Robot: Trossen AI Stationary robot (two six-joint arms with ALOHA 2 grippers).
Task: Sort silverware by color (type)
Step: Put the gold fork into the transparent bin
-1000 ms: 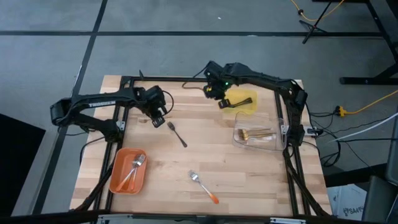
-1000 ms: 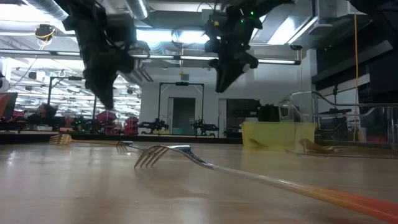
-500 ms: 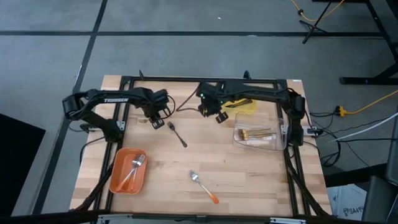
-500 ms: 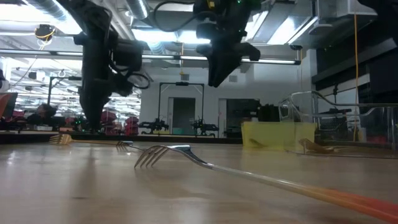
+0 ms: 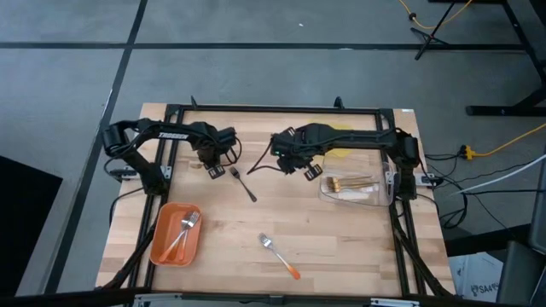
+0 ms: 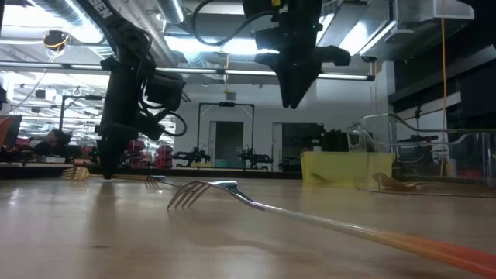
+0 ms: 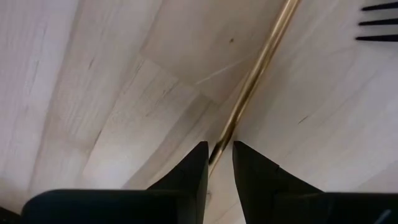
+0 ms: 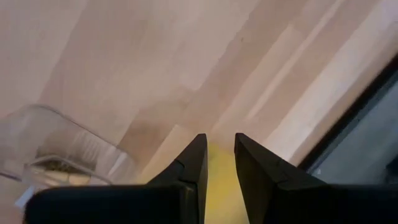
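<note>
A gold fork (image 5: 197, 167) lies flat on the wood near the table's far left, its tines (image 6: 74, 172) showing in the low view. My left gripper (image 5: 212, 159) is down at the table, part open around that fork's handle. A dark fork (image 5: 244, 184) lies just right of it, its tines (image 7: 379, 22) showing in the left wrist view. A silver fork with an orange handle (image 5: 280, 256) lies near the front. My right gripper (image 5: 295, 162) hangs part open and empty (image 8: 220, 152) above the table's middle, beside the clear tray (image 5: 375, 198). My left gripper straddles the gold fork's handle (image 7: 225, 135) with its two fingertips. It comes from above, pointing down, and the fingers lie across the handle. The fork is still flat on the table.
An orange tray (image 5: 161, 246) at the near left holds forks. The clear tray holds gold utensils (image 5: 350, 182). A yellow tray (image 5: 343, 152) sits at the far side, mostly under the right arm. Bare wood lies between the trays.
My left gripper has come down from above until its tips reach the table at the gold fork. My right gripper has moved from over the yellow tray toward the table's near side, staying high.
</note>
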